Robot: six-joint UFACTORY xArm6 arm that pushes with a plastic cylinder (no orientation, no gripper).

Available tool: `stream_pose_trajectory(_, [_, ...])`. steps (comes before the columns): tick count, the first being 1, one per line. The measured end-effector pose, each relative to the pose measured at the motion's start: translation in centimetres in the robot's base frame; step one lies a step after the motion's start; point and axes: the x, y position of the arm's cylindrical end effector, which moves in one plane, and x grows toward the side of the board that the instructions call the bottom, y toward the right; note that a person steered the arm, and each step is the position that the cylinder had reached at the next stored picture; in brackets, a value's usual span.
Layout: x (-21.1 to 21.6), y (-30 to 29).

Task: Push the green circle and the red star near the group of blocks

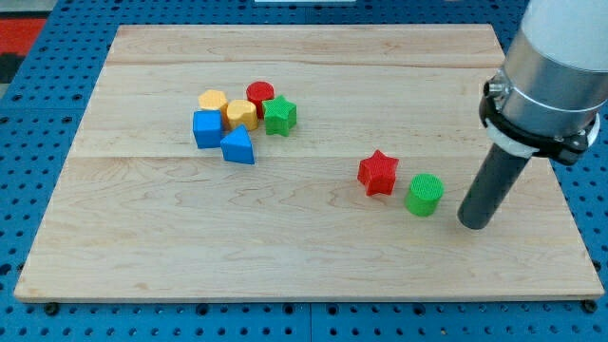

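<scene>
Eight small blocks are counted on the counter (304, 256), a pale wooden board made of long planks with visible grain, laid on a blue perforated surface.

Six blocks are gathered in a group at the view's upper left. Two are blue: a blue cube (207, 128) and a blue block with a pointed top (237, 147). Two are yellow: a yellow hexagon (213, 100) and a yellow block (241, 115) whose shape cannot be told. One red cylinder (259, 95) and one green star (279, 116) complete the group.

The two task blocks are placed well apart from it, at the view's right: the red star (378, 173) and, just beside it, the green circle (424, 194), a short cylinder. All blocks look matte and slightly rough.

No claw is carried; the arm ends in a smooth dark rod under a grey housing. My tip (474, 225) is seen just to the view's right of the green circle, not touching it.
</scene>
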Motion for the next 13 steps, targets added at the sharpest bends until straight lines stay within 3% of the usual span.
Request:
stream_pose_trajectory(2, [-7.2, -7.9])
stream_pose_trajectory(3, [-7.8, -12.0])
stream_pose_trajectory(5, [-7.8, -13.9])
stream_pose_trajectory(10, [-14.0, -17.5])
stream_pose_trajectory(13, [-8.5, -17.4])
